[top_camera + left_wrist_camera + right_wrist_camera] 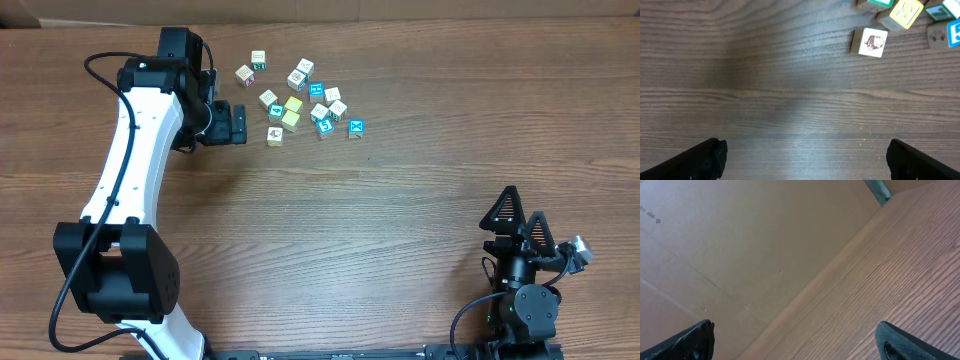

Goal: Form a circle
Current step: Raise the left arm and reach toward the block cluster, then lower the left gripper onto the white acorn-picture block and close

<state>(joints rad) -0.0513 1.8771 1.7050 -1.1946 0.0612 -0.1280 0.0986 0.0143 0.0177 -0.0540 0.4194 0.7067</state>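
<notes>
Left tool [238, 124] stands wide open and empty, just left of the toy cubes [293, 104], which lie loosely scattered at the far middle of the bench [350, 220], forming no ring. Right tool [522, 222], also wide open and empty, sits at the near right corner.

White, cyan and yellow printed cubes [293, 104] on brown wood-grain table [350, 220].

Extended left arm [130, 160], left pincer [238, 124] wide apart, folded right arm [528, 300], right pincer [520, 222] wide apart
</notes>
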